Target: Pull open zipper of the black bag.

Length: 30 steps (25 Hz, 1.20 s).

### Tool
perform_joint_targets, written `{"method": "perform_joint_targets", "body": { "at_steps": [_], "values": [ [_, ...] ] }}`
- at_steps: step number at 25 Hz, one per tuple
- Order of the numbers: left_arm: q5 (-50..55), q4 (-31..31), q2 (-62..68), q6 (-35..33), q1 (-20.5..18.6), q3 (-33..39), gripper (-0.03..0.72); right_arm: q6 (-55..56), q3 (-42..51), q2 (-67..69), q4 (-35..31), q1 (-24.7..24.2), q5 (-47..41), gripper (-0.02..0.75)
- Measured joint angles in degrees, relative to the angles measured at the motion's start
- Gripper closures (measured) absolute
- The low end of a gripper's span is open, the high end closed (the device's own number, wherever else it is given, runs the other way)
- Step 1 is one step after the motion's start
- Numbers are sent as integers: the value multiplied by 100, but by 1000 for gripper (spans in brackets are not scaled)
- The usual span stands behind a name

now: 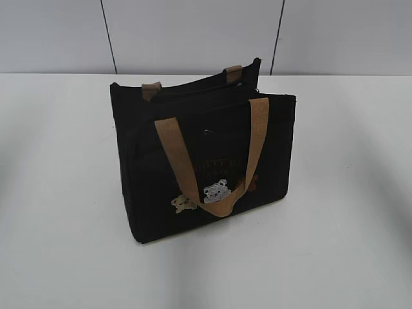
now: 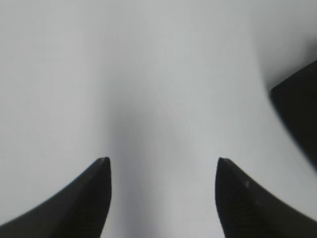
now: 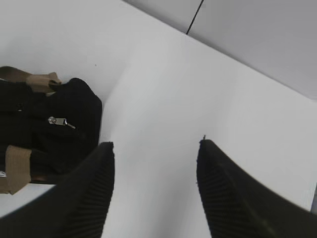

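The boxy black bag stands mid-table on the smooth white table, tan webbing handles draped over its front. Its silvery zipper pull sits at the right end. Left gripper and right gripper both hang empty, jaws apart, over bare tabletop.

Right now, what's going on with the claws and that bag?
Left gripper open, empty, over bare table. Right gripper open, empty, beside the bag. Zipper pull untouched. Nothing in the way.
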State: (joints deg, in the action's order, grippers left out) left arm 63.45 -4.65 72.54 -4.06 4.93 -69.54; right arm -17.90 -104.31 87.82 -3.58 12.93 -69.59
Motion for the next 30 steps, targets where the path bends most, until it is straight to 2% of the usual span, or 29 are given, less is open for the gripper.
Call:
{"method": "perform_joint_targets", "body": {
  "at_steps": [3,10,18,25,30],
  "values": [
    [362,-400,-386,238,0,97,195,87,473,-537,5,0,6,328],
    [85,144,-1975,325,0,1137,197,284,3058,-2244,23,0,27,328],
    [-55,259,-4123,325,0,2724,204,496,5854,-4749,23,0,534,328],
    [143,409,-5862,325,0,3540,210,728,7082,-6610,23,0,573,328],
    [150,504,-6918,325,0,3671,229,736,7551,-7516,17,0,573,328]
  ]
}}
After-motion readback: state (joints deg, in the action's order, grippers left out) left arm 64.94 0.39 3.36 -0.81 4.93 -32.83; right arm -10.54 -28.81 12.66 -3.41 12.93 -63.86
